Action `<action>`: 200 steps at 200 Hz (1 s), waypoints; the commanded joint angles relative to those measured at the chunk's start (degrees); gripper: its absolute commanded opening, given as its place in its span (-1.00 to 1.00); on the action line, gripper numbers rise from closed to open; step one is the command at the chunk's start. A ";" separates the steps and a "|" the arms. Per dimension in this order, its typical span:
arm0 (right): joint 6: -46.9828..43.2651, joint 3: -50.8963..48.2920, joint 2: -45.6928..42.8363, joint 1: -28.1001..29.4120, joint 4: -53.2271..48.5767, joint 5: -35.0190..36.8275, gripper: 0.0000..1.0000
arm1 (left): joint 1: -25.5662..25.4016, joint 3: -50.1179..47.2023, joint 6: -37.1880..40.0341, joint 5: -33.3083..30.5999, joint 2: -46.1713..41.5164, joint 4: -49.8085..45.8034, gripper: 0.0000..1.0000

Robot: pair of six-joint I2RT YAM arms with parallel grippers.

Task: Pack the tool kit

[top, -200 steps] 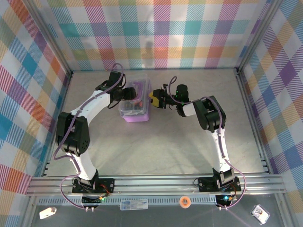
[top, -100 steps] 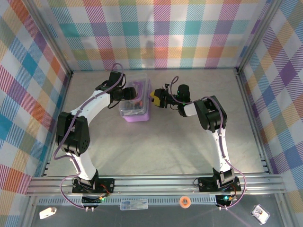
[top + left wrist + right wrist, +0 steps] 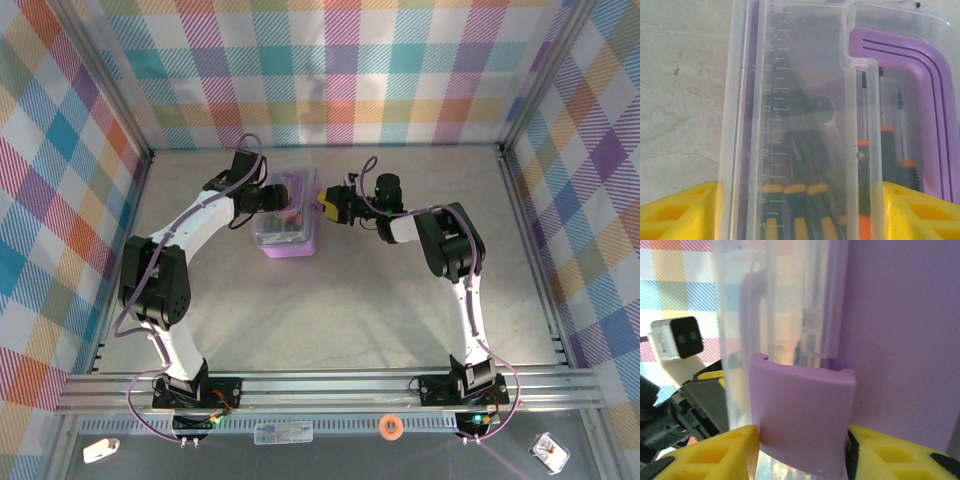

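between its fingers the right gripper (image 3: 802, 440), narrower than before, apparently pinches the case's (image 3: 287, 250) purple latch (image 3: 802, 405); left gripper (image 3: 800, 210) clasps the clear lid (image 3: 805, 75), ruler numbers embossed.

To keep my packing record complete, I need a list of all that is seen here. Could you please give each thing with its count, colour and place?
case: one, lilac, far middle of the table
lid: one, clear, on the case
handle: one, lilac, on top of the lid
latch: one, lilac, on the case's side
screwdrivers: several, black with orange or yellow bands, inside the case
table: one, pale grey
walls: three, many-coloured plaid, around the table
ring: one, orange, front ledge
left pincer: one, yellow, closed on the case
right pincer: one, yellow, closed on the latch
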 commanded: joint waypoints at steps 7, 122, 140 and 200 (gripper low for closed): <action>-4.55 2.10 -0.44 0.20 -5.26 0.76 -0.07 | -2.48 -7.03 -2.72 9.38 12.05 -20.69 -0.81; -15.57 1.37 0.12 0.21 -23.84 5.19 -0.06 | -3.88 -6.27 -2.52 6.98 12.18 -22.07 -0.81; -17.27 2.12 0.01 0.29 -26.51 5.11 -0.05 | -3.95 -6.19 -2.46 7.14 12.36 -22.04 -0.81; -25.44 4.62 -2.59 -0.03 -37.12 6.41 -0.04 | -3.97 -6.73 -2.41 7.50 12.95 -21.47 -0.81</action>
